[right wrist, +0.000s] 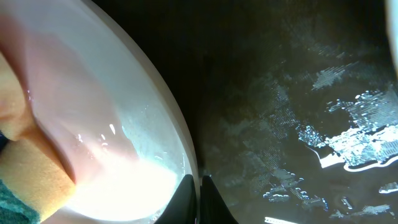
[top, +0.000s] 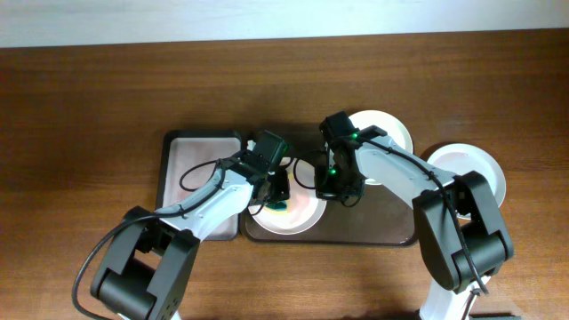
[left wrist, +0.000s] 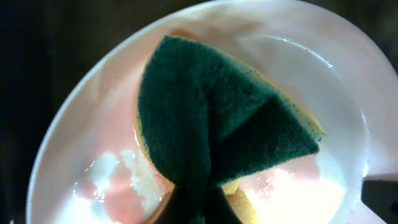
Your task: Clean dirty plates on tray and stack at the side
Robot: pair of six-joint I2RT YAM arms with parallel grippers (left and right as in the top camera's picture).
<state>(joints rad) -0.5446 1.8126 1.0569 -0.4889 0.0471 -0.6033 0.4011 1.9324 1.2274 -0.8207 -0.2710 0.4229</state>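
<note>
**A:** What is the left pincer (left wrist: 200, 208) doing?

**B:** It is clamping on a green-and-yellow sponge (left wrist: 217, 124), folding it and pressing it into the bowl of the dirty plate (left wrist: 323, 68). Pinkish residue (left wrist: 118, 186) and some white foam are lying around the sponge.

**A:** And the right pincer (right wrist: 199, 196)?

**B:** Its fingers are sitting almost together, pinching the dirty plate's right rim between them. The sponge's yellow edge is showing at the far left of that wrist view.

**A:** Where is that plate sitting?

**B:** It is resting at the left end of the dark tray (top: 382, 222), whose wet floor is glinting just beside the rim.

**A:** Is anything else lying about?

**B:** A second white plate (top: 384, 129) is sitting at the dark tray's far right corner. Whether it is lying on the tray or just beyond it, I cannot tell. A third plate (top: 476, 160) is lying on the worktop (top: 89, 107), just right of the dark tray. A lighter tray (top: 182, 151) is sitting against the dark one's left side.
</note>
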